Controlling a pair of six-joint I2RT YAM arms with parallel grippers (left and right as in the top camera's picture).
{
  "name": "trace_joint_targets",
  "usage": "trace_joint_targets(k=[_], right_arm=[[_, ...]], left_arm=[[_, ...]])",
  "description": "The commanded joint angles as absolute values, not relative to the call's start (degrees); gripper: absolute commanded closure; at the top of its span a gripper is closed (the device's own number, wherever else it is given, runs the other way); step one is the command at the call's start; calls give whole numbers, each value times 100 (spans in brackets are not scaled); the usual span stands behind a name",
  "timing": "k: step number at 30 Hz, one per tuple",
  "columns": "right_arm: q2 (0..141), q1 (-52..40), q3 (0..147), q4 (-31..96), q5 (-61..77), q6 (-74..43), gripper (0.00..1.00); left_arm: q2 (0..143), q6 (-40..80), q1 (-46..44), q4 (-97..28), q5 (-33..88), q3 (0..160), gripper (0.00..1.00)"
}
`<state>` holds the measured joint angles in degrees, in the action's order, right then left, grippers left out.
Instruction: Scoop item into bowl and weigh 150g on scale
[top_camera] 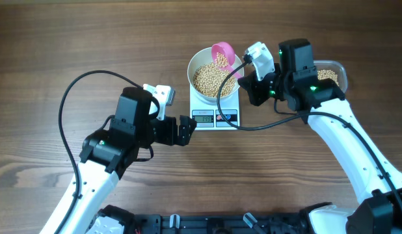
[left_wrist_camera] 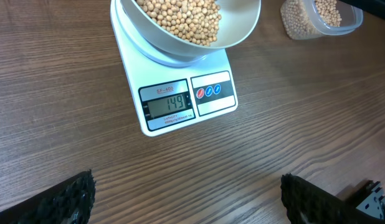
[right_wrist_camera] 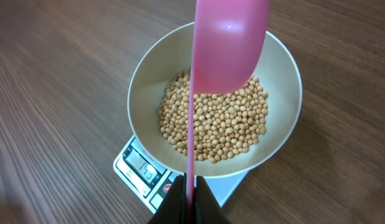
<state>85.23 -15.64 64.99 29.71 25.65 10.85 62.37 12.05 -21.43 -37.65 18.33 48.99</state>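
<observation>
Dark wood-grain table [top_camera: 58, 39] carries your flat white scale [top_camera: 214, 118]; the round bowl [top_camera: 196, 65] on it holds matte tan beans [top_camera: 211, 78]. The left wrist view shows the display [left_wrist_camera: 171, 104]: 149. Your right gripper [right_wrist_camera: 189, 199] pinches a glossy pink scoop [right_wrist_camera: 227, 43] at the bowl's 1 o'clock; your left gripper [top_camera: 188, 129], at the scale's 8 o'clock, stands spread.

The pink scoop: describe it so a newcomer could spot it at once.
On the table, find the white scale bearing the white bowl of beans. Above the bowl's far rim hangs the scoop, the only pink thing here, its handle clamped in the right gripper.
</observation>
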Motion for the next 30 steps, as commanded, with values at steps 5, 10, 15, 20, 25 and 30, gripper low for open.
trace_joint_targets(k=[5, 10, 15, 20, 25, 30], right_arm=[[8593, -1588, 6641, 3148, 2311, 2244, 96], [8593, -1588, 6641, 3002, 2355, 1411, 96], [8593, -1588, 6641, 2786, 2707, 987, 96], [8593, -1588, 6641, 2679, 2836, 1011, 96], [8593, -1588, 6641, 2768, 2703, 1601, 96], [8593, -1588, 6641, 2773, 2700, 1404, 96]], left_arm=[[6237, 1111, -2165, -3750, 1857, 4877, 0], [6237, 1111, -2165, -3750, 1857, 4877, 0], [6237, 1111, -2165, -3750, 1857, 4877, 0], [6237, 1111, -2165, -3750, 1857, 4877, 0], [6237, 1111, -2165, -3750, 1855, 4877, 0], [6237, 1111, -2165, -3750, 1857, 4877, 0]])
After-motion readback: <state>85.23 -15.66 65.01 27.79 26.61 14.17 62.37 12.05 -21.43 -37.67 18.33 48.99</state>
